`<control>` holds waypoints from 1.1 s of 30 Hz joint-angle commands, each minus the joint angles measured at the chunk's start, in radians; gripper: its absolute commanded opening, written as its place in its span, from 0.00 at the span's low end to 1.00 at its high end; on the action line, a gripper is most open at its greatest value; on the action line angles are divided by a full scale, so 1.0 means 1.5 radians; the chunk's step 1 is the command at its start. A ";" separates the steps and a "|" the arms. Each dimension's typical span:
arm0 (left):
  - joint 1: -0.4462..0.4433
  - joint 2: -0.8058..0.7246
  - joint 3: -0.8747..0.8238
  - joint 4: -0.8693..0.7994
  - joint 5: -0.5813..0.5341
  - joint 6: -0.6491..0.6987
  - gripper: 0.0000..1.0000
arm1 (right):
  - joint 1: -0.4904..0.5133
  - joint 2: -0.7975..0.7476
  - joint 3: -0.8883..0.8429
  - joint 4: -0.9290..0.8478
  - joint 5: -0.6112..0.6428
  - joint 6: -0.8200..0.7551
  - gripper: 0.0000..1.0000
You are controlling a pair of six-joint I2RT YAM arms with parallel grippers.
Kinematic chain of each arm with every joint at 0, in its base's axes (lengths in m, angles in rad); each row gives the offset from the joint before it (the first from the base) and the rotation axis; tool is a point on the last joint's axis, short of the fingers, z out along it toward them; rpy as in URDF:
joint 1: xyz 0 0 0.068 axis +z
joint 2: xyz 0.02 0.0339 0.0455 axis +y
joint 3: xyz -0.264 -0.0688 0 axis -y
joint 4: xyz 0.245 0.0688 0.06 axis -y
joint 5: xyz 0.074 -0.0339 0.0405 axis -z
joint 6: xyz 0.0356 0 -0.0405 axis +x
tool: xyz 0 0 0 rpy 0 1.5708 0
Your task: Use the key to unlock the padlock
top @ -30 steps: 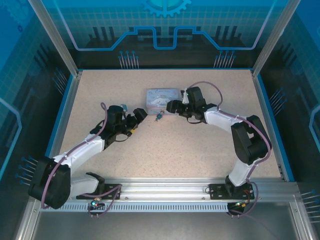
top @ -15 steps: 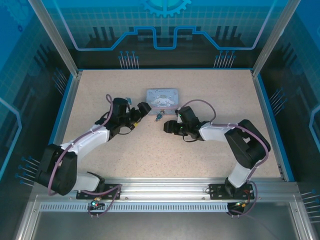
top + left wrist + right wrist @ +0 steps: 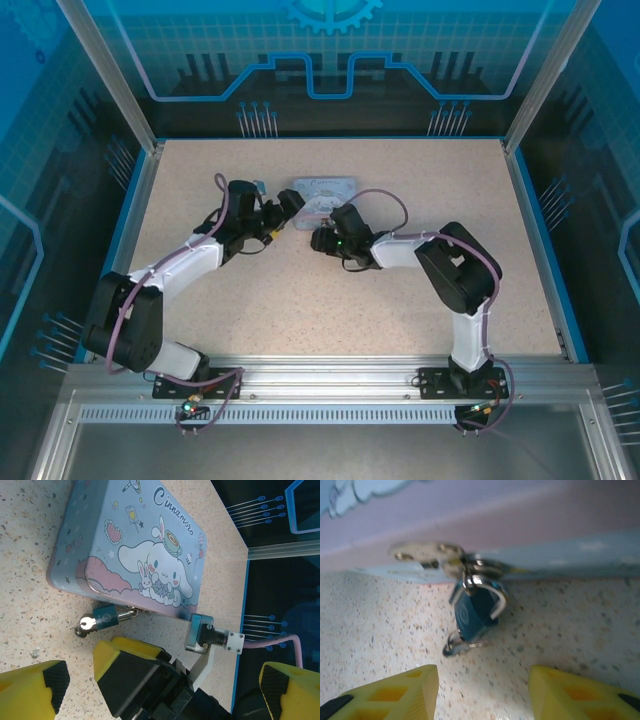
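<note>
padlock [image 3: 472, 611]: hanging by its shackle from the tin [image 3: 520, 525] clasp, body lying on the table [image 3: 580, 625]
key [image 3: 457, 646]: sitting at padlock's near end, blurred
gripper [image 3: 485, 695]: hovering near, fingers standing apart, touching nothing

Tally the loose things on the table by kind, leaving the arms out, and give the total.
tin box: 1
padlock: 1
key: 1
Total: 3
</note>
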 commanded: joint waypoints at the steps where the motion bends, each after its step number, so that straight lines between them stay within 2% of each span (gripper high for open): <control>1: 0.009 0.011 0.025 -0.001 0.020 0.010 0.99 | 0.011 0.054 0.032 -0.009 0.023 0.011 0.49; 9: 0.018 0.025 0.034 0.006 0.028 0.007 0.99 | 0.012 0.077 0.047 -0.011 0.028 0.005 0.37; 13: 0.018 0.032 0.036 0.016 0.031 0.003 0.99 | 0.009 0.070 0.040 -0.018 0.032 -0.008 0.25; 18: 0.018 0.045 0.037 0.025 0.036 -0.004 0.99 | 0.002 0.061 0.031 -0.017 0.022 -0.020 0.01; 33: 0.018 0.021 0.034 0.003 0.039 0.003 0.99 | -0.031 -0.072 -0.055 -0.106 -0.062 -0.156 0.00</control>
